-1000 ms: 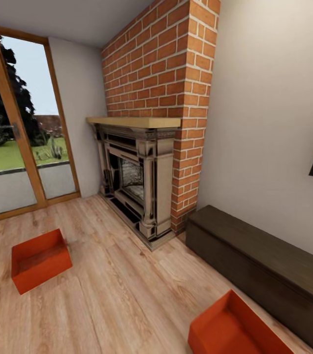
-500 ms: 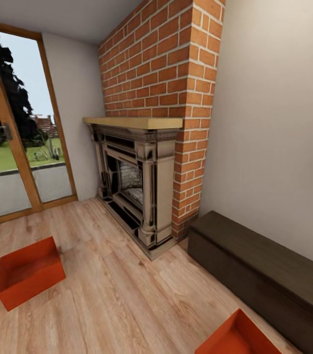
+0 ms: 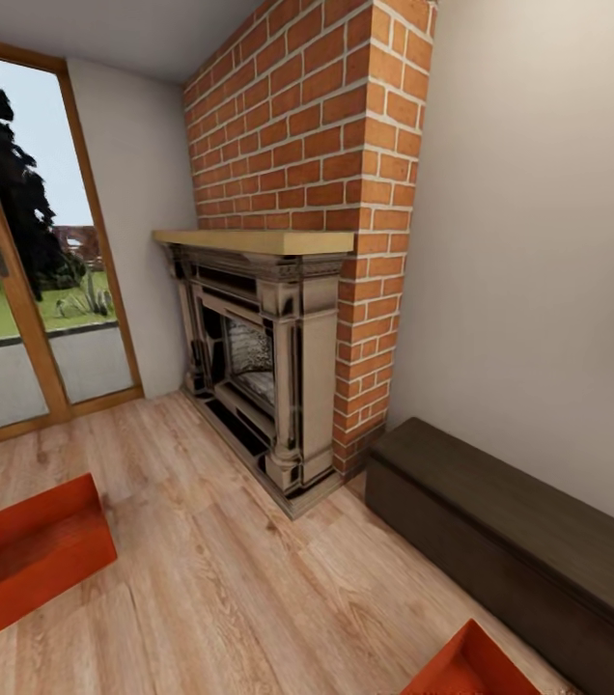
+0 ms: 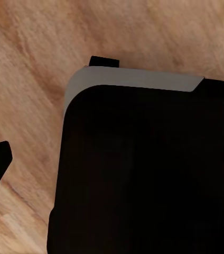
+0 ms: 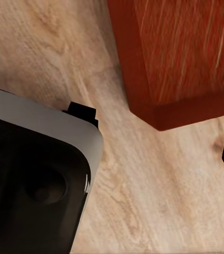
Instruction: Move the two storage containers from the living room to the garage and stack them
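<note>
- Left storage container (image 3: 39, 548) sits open on the plank floor (image 3: 230, 579) near the glass door (image 3: 17, 280).
- Fireplace (image 3: 259, 376) and dark cabinet (image 3: 510, 541) stand beyond.
- Right storage container (image 3: 469, 666) lies nearest (approach squarely, stopping short).
- Whether either gripper is spread or closed, I cannot tell.

Open plank floor between two bins
Light wood plank floor (image 3: 210, 589) lies open at 6 o'clock; brick-columned fireplace (image 3: 268, 376) at 12, long dark wood cabinet (image 3: 510, 541) at 3.
</note>
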Robot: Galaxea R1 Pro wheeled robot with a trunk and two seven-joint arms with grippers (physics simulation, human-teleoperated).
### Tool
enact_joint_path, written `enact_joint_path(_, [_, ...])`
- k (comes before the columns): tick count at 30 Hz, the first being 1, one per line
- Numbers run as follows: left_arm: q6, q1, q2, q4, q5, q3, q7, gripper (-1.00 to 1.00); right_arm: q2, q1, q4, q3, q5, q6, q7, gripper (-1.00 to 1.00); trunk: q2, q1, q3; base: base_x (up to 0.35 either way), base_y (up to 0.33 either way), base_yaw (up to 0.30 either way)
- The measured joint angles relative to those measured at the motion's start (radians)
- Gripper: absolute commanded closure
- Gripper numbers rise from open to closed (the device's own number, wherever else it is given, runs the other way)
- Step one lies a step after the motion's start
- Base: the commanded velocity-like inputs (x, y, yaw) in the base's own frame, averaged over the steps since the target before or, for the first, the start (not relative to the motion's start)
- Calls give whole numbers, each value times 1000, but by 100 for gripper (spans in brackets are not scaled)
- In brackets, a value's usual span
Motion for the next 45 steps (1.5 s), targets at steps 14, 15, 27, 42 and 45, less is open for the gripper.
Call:
enact_joint_path(14, [0,0,0,0,0,0,1,-100,-1,0,0,-1,-2,0,0,-100,0,0,0,0,0,-243])
enact_joint_path(15, [0,0,0,0,0,0,1,-100,-1,0,0,-1,-2,0,0,-100,0,0,0,0,0,-245])
enact_joint_path(27, [0,0,0,0,0,1,1,-100,-1,0,0,-1,-2,0,0,-100,0,0,0,0,0,-245])
enact_joint_path(42, [0,0,1,0,0,1,1,-100,-2,0,0,-1,-2,0,0,-100,0,0,0,0,0,-245])
enact_joint_path(45, [0,0,1,0,0,1,1,-100,-2,0,0,-1,-2,0,0,-100,0,0,0,0,0,-245])
